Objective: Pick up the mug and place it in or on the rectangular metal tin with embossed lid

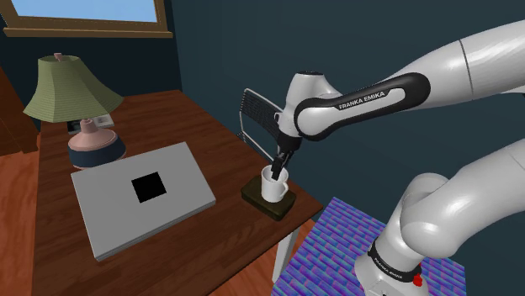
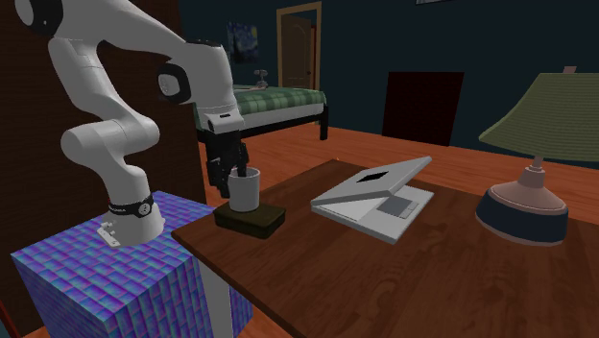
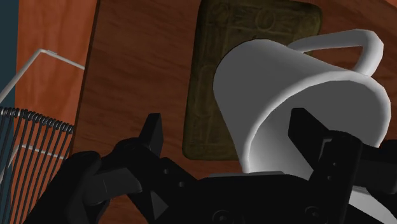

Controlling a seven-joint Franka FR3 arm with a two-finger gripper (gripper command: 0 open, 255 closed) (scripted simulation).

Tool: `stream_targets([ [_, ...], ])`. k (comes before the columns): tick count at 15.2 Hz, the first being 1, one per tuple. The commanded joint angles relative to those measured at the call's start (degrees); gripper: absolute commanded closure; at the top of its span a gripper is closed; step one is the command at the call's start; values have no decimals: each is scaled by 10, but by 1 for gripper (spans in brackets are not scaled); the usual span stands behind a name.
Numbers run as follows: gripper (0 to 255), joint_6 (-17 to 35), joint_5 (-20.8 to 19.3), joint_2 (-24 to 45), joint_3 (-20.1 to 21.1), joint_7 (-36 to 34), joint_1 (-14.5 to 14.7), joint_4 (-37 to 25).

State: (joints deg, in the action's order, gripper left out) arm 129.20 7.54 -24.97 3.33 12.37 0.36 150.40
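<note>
Hovering the claw (image 1: pixel 280 166) right over the white mug (image 1: pixel 273 186), fingers (image 3: pixel 154 130) standing apart and clasping nothing. Straddling the mug's wall in the wrist view: dipping one finger into the mouth, setting the other outside, with a gap showing on either side of the wall. Finding the mug standing upright on the embossed lid of the dark rectangular tin (image 2: pixel 251 219), handle turned away from the outside finger. Placing the tin at the corner of the wooden worktop (image 1: pixel 227 160) nearest the stand (image 1: pixel 353 252), the blue-and-purple patterned box bearing the white arm (image 1: pixel 404 92). Noting a wire rack (image 1: pixel 252 113) just behind the mug at the worktop's edge in the shoulder view. Spotting a grey laptop (image 1: pixel 143 198) with a black square on its lid, lying to the shoulder view's left of the tin and well apart from it, lid slightly raised in the second exterior view. Seeing a lamp (image 1: pixel 74 101) with a green shade and a pink-and-blue base standing beyond the laptop.
</note>
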Motion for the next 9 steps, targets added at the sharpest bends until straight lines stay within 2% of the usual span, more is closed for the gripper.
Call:
stream_targets([
  [1, 0, -23, -2, -12, -1, -1, -1, -11],
  [4, 0, -85, -7, -40, -6, -3, -4, -44],
  [9, 0, -85, -7, -40, -6, -3, -4, -44],
])
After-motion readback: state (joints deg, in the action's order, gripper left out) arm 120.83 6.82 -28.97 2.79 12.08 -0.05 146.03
